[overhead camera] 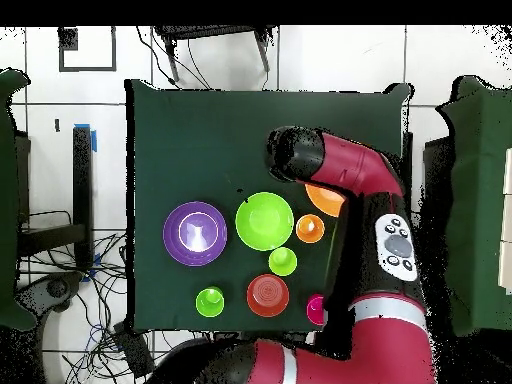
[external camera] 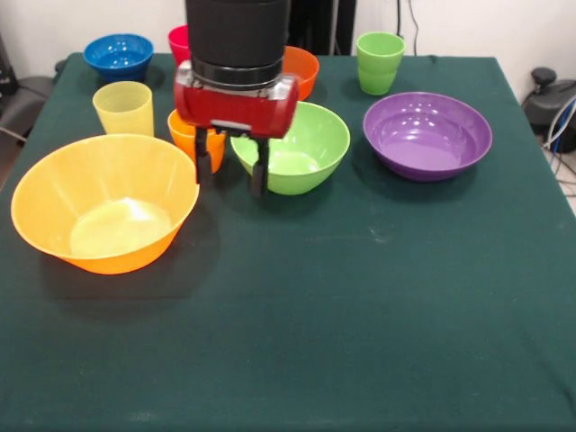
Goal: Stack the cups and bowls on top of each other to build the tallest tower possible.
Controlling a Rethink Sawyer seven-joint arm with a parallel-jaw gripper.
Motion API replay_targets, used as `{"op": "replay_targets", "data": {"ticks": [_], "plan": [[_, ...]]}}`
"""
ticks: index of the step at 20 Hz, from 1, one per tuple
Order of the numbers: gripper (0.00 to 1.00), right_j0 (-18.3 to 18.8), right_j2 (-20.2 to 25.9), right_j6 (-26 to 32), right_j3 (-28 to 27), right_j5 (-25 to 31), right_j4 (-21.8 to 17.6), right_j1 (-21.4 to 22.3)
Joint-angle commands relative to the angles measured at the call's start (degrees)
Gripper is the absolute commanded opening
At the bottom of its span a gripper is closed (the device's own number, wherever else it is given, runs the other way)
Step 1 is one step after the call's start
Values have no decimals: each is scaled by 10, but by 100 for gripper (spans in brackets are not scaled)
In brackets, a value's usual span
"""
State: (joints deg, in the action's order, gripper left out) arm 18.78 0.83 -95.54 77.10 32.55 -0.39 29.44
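Note:
My gripper [external camera: 232,171] hangs open and empty well above the cloth, between the very large orange bowl [external camera: 103,202] and the lime green bowl [external camera: 292,148], right in front of the orange cup [external camera: 184,135]. The yellow cup [external camera: 123,108], blue bowl [external camera: 119,54], red cup [external camera: 180,40], orange-red bowl [external camera: 304,67], two nested green cups [external camera: 380,61] and purple bowl [external camera: 427,135] stand apart; nothing else is stacked into a tower. The overhead view shows the purple bowl [overhead camera: 194,233], lime green bowl [overhead camera: 264,221], orange cup [overhead camera: 310,228], a lime green cup [overhead camera: 283,261], orange-red bowl [overhead camera: 268,295] and nested green cups [overhead camera: 210,301].
The dark green cloth [external camera: 360,315] covers the table. My arm [overhead camera: 345,175] hides most of the large orange bowl, the yellow cup and the blue bowl from above. Cables and chair parts lie beyond the table's edges.

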Motion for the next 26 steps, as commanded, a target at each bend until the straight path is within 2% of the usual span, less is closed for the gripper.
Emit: {"op": "replay_targets", "data": {"ticks": [1,6,17,26], "plan": [[100,31,74,104,-9,50,-60,-24],[100,61,85,130,-6,73,-73,-23],[100,147,140,186,7,93,-128,-18],[100,202,185,219,-3,100,-176,-38]]}}
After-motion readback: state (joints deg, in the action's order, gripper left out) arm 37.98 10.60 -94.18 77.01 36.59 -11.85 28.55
